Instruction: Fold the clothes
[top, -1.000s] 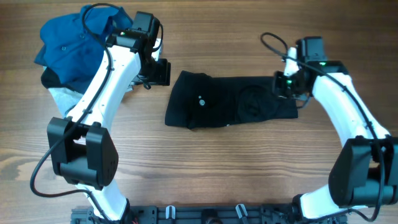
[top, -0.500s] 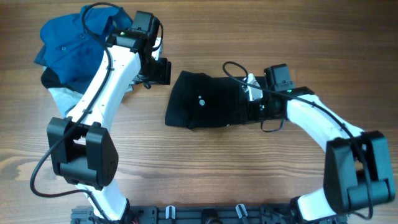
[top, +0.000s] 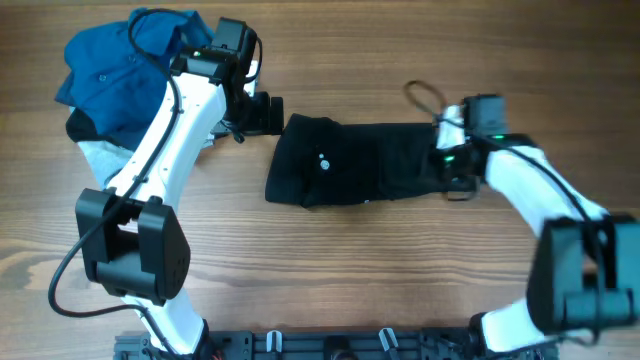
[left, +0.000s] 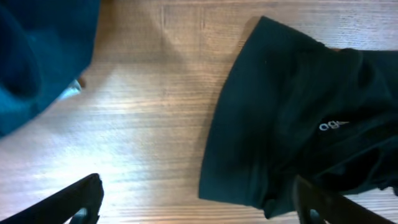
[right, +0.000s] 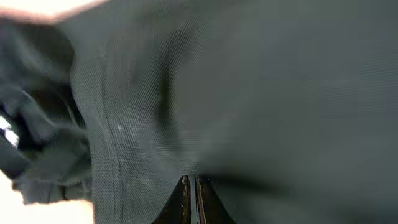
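Table (top: 330, 270): folded black shirt (top: 350, 165), centre; blue shirt (top: 105, 70), top left; left gripper (top: 270, 112) beside, right gripper (top: 447, 172) on black shirt.

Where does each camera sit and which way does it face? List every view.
Overhead: fixed above, facing straight down: wooden table, black shirt, blue polo shirt; left arm, right arm show.
Left wrist: on the left arm, facing down at the shirt's edge; open left tool in the bottom corners.
Right wrist: close on black fabric; shut right tool bottom centre.
Shared: all three see the black shirt.
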